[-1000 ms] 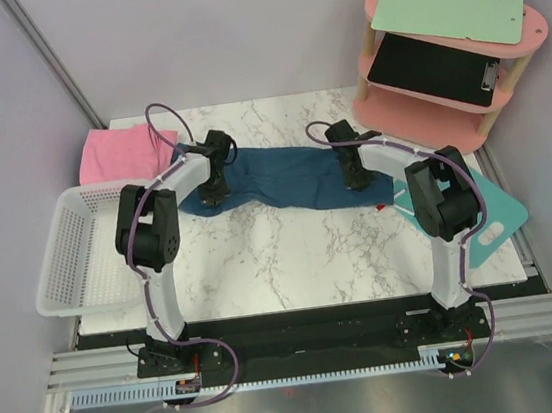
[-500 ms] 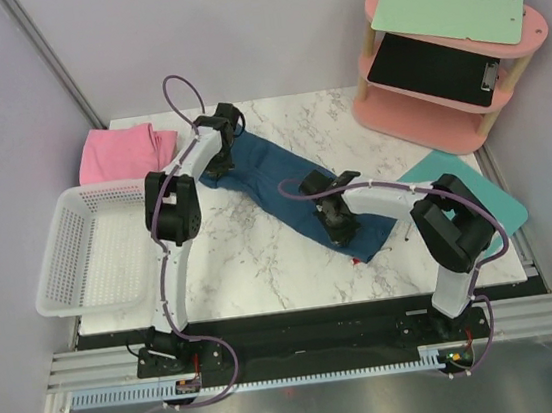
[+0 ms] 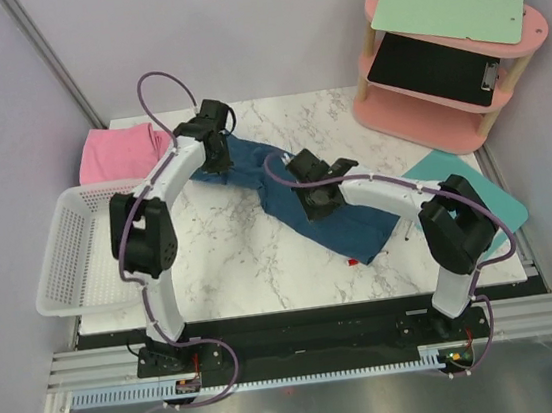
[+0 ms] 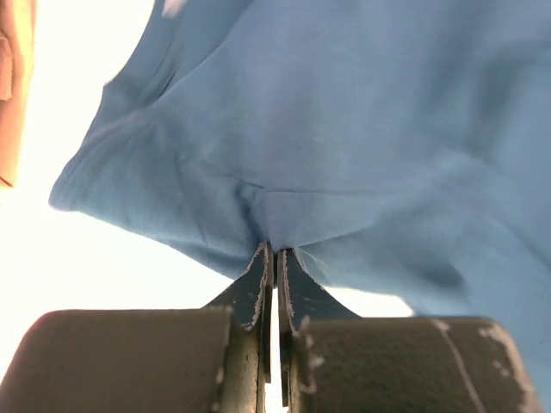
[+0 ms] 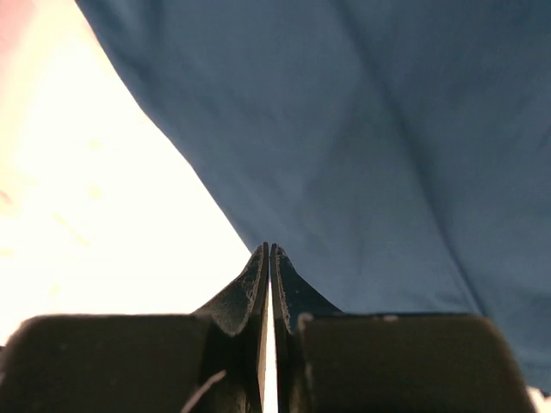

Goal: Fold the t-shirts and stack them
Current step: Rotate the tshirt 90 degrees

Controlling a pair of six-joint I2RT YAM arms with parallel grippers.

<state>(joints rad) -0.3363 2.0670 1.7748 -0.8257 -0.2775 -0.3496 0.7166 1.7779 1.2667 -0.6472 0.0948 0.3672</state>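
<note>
**Top external: only the left arm pinched on the blue shirt, strung out on a diagonal**

Top external gives me the layout. The blue shirt (image 3: 359,228) lies as a long band across the middle of the tabletop, its long axis running from far-left down toward the near-right. The left gripper (image 3: 211,166) has the far-left end. The right gripper (image 3: 316,202) sits about halfway along, so the near-right tail trails loose beyond it, toward the mat (image 3: 443,168).

On the left wrist, the jaws are closed tight, with a pucker of blue cloth (image 4: 344,129) drawn right into the tips (image 4: 275,251). That's a firm pinch. On the right wrist, the jaws are likewise closed, with the tips (image 5: 269,249) meeting exactly on the cloth's edge (image 5: 387,129) and bare tabletop to one side. I read that as empty jaws over the hem, not a grip.

The pink shirt (image 3: 118,150) is folded at the far-left corner, just past the basket (image 3: 61,263) and clear of both arms, with the left arm the nearer one.

Here's what the next move turns on, as I judge it. The shirt runs away from the left jaws toward the right arm, so the two grippers sit on one line along its length. Once the right one grips too, pulling them apart would tension it. Swinging both sideways together would lay it square. The fold itself isn't done yet, and that loose tail is what could drag or bunch.
</note>
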